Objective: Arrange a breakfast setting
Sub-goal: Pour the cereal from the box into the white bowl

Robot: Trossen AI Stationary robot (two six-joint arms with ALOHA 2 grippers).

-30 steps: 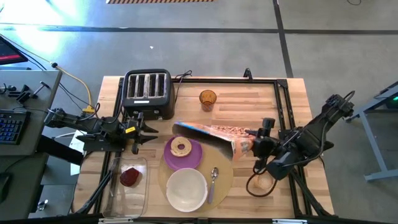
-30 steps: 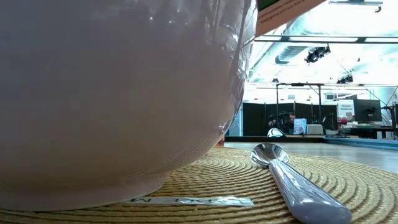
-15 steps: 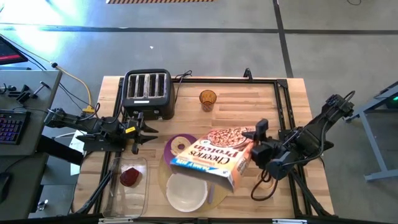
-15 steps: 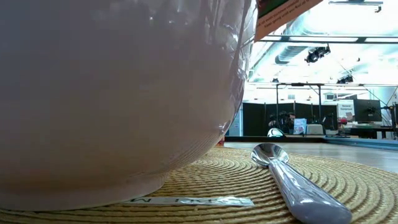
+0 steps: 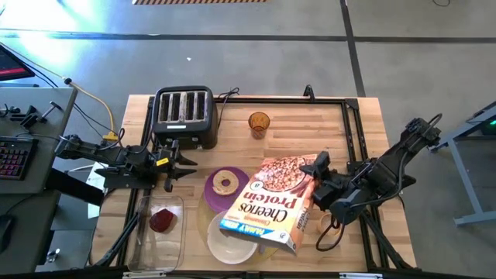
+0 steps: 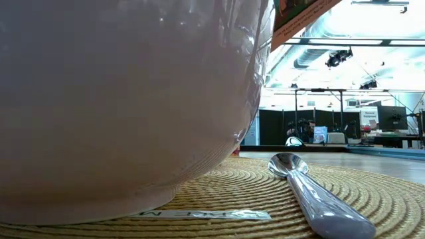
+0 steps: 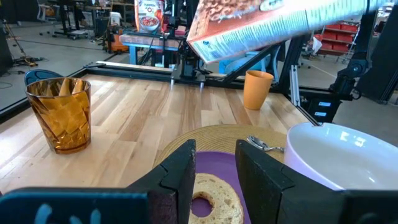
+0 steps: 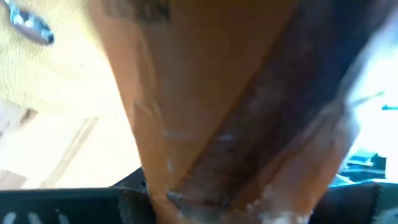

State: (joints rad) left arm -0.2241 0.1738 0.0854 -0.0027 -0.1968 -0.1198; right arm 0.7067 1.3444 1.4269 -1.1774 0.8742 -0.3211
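Observation:
A Cheerios cereal box (image 5: 271, 203) is held over the round tan placemat (image 5: 203, 226) and the white bowl (image 5: 226, 242) by my right gripper (image 5: 315, 186), which is shut on it. The purple plate (image 5: 232, 194) with the bagel ring (image 5: 225, 183) lies on the placemat's far left part. The box hides the metal spoon in the high view; it lies on the mat right of the bowl (image 6: 302, 182). The dark red food piece (image 5: 162, 220) lies in the clear container (image 5: 147, 244). My left gripper (image 5: 183, 163) is open, left of the plate. No cereal shows. My right gripper holds the cereal box by its end toward the table's right (image 5: 304, 184), pinched between the two fingers across the box's thin sides. The fingers come slanting down from the table's right. The box is lifted clear and slants, its free end (image 5: 260, 232) above the bowl.
A black four-slot toaster (image 5: 184, 115) stands at the far left, an amber glass (image 5: 259, 124) at the far middle. An orange cup (image 5: 324, 225) stands near my right gripper on the near right. A black frame (image 5: 353, 124) runs along the table's right side.
My right gripper has rolled and swung the cereal box toward the table's near edge. The box, first edge-on over the plate, now shows its printed face upward, with its free end over the bowl. The spoon is now covered in the high view.

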